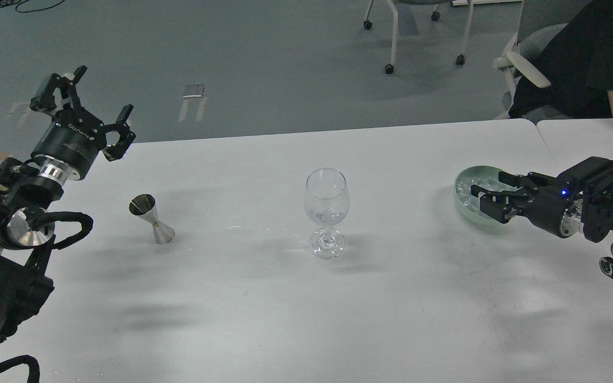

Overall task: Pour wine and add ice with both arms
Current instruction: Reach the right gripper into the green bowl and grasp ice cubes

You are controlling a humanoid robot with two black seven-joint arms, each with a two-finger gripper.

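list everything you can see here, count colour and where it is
glass: 1, clear, upright at table centre
jigger: 1, silver, standing left of the glass
bowl: 1, pale green, right side of table
ice: several cubes, clear, in the bowl; exact count unclear
table: 1, white, fills the foreground
chairs: at least two, white frames, on the floor behind
person: 1, black top, seated at far right
left gripper: 1, black, open, raised above the table's left edge
right gripper: 1, black, at the bowl's rim, fingers over the ice
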